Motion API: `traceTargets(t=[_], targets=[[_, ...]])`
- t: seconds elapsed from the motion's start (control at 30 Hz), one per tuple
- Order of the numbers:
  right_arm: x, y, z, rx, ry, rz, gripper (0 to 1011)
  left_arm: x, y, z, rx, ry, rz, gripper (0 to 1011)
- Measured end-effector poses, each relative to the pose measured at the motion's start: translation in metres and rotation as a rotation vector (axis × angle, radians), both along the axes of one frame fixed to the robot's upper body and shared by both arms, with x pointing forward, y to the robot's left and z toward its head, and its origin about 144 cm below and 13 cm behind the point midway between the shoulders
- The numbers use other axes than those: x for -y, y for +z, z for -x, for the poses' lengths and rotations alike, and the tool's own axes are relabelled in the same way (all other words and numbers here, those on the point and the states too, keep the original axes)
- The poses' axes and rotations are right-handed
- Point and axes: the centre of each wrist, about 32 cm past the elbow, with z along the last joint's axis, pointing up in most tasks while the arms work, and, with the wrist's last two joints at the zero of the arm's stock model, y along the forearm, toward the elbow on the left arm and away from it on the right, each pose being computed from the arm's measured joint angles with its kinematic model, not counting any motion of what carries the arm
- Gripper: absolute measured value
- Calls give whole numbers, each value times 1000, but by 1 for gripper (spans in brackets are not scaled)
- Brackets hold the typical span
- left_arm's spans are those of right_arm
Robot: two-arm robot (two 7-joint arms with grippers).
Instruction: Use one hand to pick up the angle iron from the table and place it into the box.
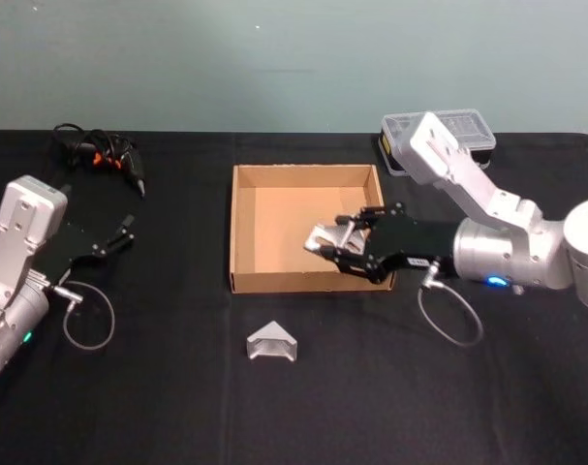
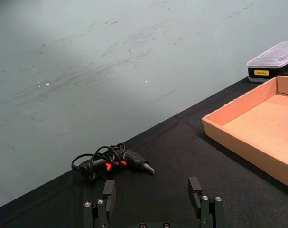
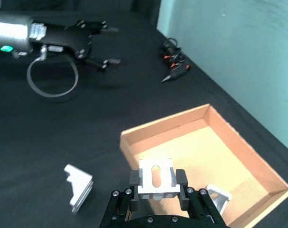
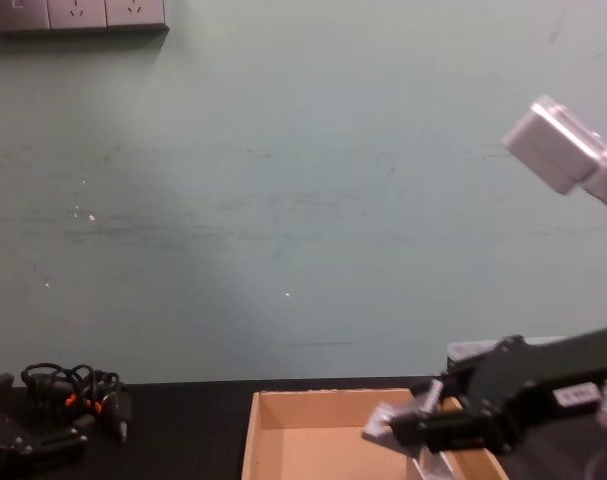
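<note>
Off to the left of the box (image 1: 303,283), well apart from it, the left pincer (image 1: 117,235) is hovering low over the counter (image 1: 177,407) with its fingers spread and nothing between them. It is probably keeping clear because the job calls for one hand alone. Behind it, beyond the box's far left corner, a black corded tool (image 1: 105,155) is lying unused. Just in front of the box's near wall, a loose angle iron (image 1: 272,344) is sitting on the counter, apart from the cardboard and seemingly waiting its turn. Over the right half of the box, the right pincer (image 1: 350,238) is reaching in across the near right corner, clenching the held angle iron (image 3: 155,176) squarely between its fingers. The chest view is showing that piece at about rim height, so it is likely being kept clenched until it is low enough to set down without bouncing. Beside the pincer, a small pale piece (image 3: 218,194) is lying on the box floor, possibly another iron. Behind the box's far right corner, a black case (image 1: 448,131) with a clear lid is standing clear of the work.
</note>
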Motion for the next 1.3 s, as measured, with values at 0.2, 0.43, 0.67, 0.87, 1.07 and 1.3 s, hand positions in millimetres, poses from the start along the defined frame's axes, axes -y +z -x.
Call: traceTargets(t=[0.2,0.43,0.67,0.87,1.07,1.3], targets=[[-17,-1,-18,-1,-57,-22,450,0,0,0,0,0,0,1000],[-32,-11,-38,-28,-88,-15,450,0,0,0,0,0,0,1000],[-44,-22,-53,-57,-98,7,450,0,0,0,0,0,0,1000],[-51,-31,-61,-78,-105,23,450,0,0,0,0,0,0,1000],[-56,-38,-67,-90,-110,33,450,0,0,0,0,0,0,1000],[-60,-44,-69,-100,-109,45,450,0,0,0,0,0,0,1000]])
